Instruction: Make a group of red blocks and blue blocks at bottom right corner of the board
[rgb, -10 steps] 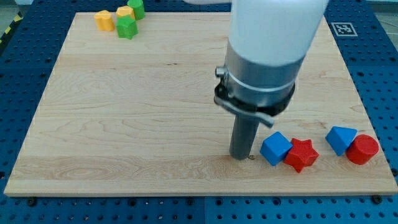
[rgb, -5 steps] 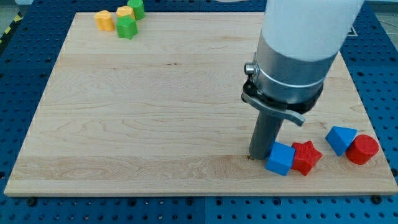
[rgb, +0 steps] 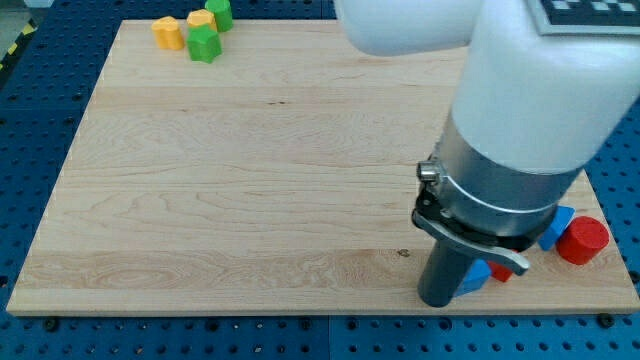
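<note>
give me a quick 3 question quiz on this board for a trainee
1. True or false: the green and yellow blocks sit at the view's top left.
2. Which block touches the red cylinder? A) a blue block B) a yellow block C) a green block
3. Fill in: my tip is at the view's ____ edge of the board.

Key: 1 true: green block, yellow block. 2 A: blue block. 3 bottom, just left of another blue block.

My tip (rgb: 438, 302) near board (rgb: 230, 200) bottom edge. Blue block (rgb: 474, 277) touching its right; red block (rgb: 500, 272) just beyond. Blue block (rgb: 556, 226), red cylinder (rgb: 583, 240) farther right. Four blocks far upper-left.
</note>
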